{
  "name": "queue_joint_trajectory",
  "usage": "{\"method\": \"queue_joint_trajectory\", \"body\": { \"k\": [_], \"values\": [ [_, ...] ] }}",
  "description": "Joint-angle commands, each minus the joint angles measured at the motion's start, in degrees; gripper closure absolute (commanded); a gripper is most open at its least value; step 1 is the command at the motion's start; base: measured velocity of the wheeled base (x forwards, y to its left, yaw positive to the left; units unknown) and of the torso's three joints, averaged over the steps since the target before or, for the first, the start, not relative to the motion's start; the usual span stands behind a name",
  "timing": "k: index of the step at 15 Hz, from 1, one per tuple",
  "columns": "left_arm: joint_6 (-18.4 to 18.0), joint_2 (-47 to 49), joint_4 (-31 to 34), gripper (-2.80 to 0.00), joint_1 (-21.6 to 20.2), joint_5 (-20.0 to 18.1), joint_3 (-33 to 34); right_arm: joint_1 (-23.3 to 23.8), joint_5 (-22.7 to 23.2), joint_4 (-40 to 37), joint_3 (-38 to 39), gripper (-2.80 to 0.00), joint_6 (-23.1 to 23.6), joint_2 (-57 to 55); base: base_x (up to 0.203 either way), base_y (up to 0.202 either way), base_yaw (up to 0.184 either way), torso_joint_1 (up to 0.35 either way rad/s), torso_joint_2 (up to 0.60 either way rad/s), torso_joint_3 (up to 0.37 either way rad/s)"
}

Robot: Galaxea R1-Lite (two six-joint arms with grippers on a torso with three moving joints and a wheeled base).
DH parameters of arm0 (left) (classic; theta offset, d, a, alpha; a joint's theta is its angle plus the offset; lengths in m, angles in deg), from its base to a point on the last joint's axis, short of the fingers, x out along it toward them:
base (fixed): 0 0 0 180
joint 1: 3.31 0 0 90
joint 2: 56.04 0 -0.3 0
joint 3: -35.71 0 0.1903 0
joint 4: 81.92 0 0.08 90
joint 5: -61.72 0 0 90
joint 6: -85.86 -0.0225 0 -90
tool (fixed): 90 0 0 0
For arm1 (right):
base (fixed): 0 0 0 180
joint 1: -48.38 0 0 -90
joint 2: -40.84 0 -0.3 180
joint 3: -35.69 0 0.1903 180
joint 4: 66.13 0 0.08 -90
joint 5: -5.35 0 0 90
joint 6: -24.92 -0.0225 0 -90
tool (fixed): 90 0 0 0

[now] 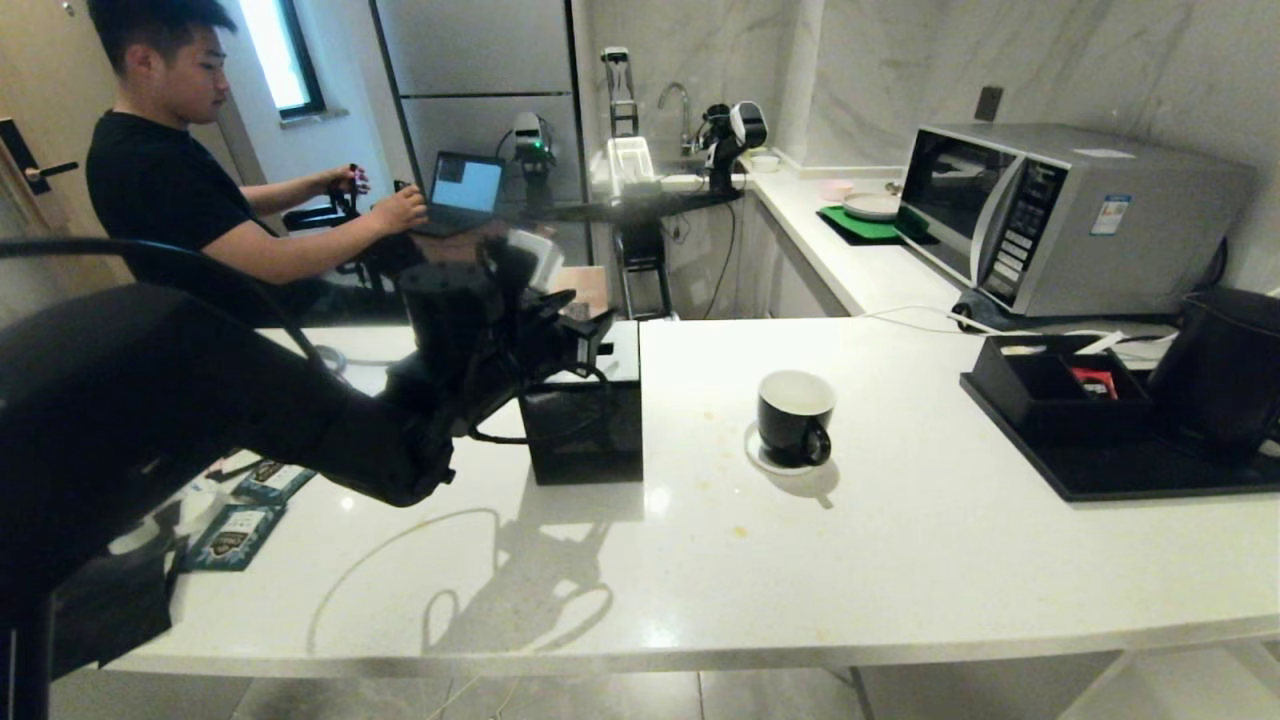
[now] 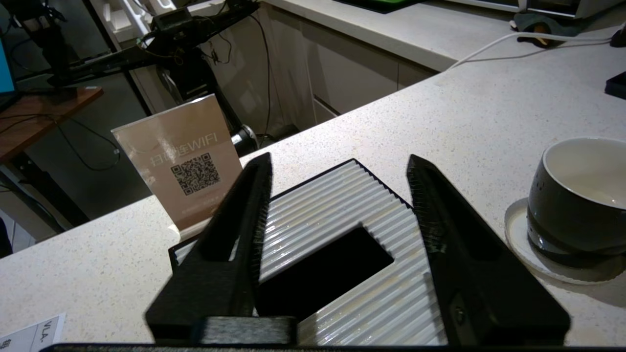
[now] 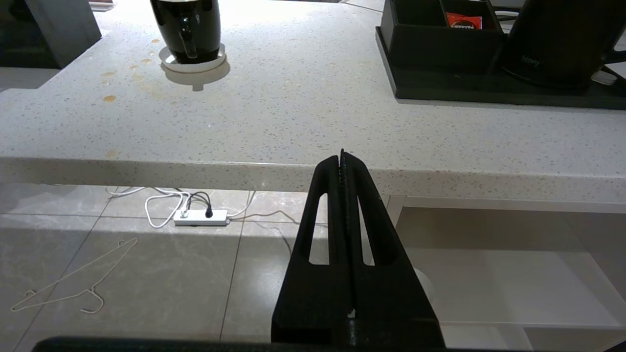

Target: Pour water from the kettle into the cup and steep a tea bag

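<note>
**White desk, wide bare front**

White desk (image 1: 900,560) lies bare toward its front edge. My left hand (image 2: 337,171), released, hovers over the slotted box (image 1: 585,430); cup (image 1: 795,415) beside it, kettle (image 1: 1225,370) far right. My right hand (image 3: 342,161), clenched, hangs above the level of the edge.

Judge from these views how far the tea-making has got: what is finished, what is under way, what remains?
Finished: hard to tell; the cup stands on its saucer with drips beside it, and no tea bag shows. Under way: the left gripper stands open, empty, over the slot of the black box. The kettle sits on its tray; the right gripper is shut above the level of the counter edge. What remains cannot be judged.
</note>
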Motion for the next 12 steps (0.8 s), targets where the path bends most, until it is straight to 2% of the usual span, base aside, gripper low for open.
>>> {"method": "queue_joint_trajectory", "body": {
  "k": [1,12],
  "values": [
    [0.0,-0.7,-0.4,-2.8,0.0,0.1,0.0,0.0,0.0,-0.1,0.0,0.0,0.0,0.0,0.0,0.0,0.0,0.0,0.0,0.0],
    [-0.2,-4.2,-0.2,-2.8,0.1,0.6,0.5,0.0,0.0,0.0,0.0,0.0,0.0,0.0,0.0,0.0,0.0,0.0,0.0,0.0]
  ]
}}
